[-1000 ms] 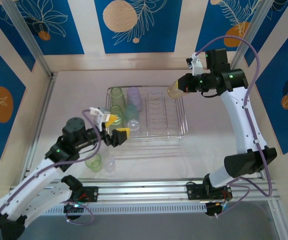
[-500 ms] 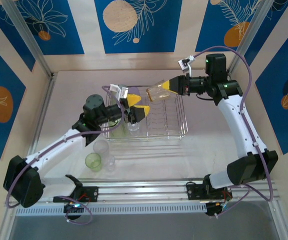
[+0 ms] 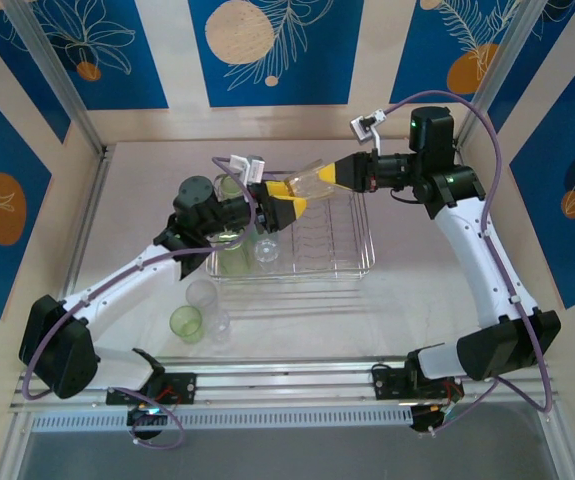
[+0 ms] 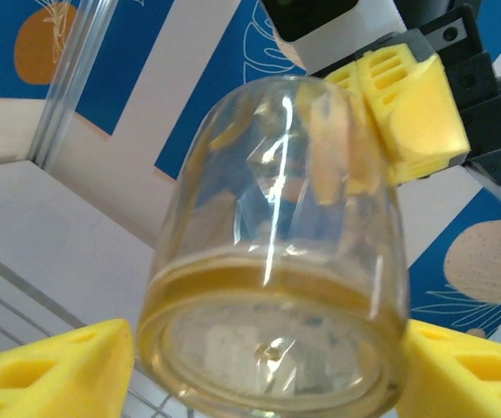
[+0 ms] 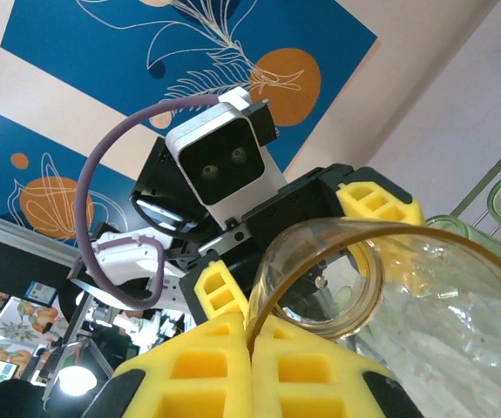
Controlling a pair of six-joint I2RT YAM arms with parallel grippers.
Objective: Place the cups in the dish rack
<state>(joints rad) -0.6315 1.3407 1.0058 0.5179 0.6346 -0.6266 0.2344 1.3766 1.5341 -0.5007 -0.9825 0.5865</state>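
Observation:
An amber cup hangs on its side above the dish rack. My right gripper is shut on its rim, the yellow pads pinching the wall of the cup. My left gripper stands open around the cup's base, one finger a sliver away from it, the other at its edge. A green cup and a clear cup stand in the rack's left end. On the table in front lie a green cup and two clear cups.
The rack's upright tines fill its middle and right part under the held cup. The left arm's links cross the table's left side. Metal rails run along the near edge.
My left arm has risen a little and moved further over the rack and its jaws have come in around the amber cup's base. My right gripper has carried the cup leftward to meet it.

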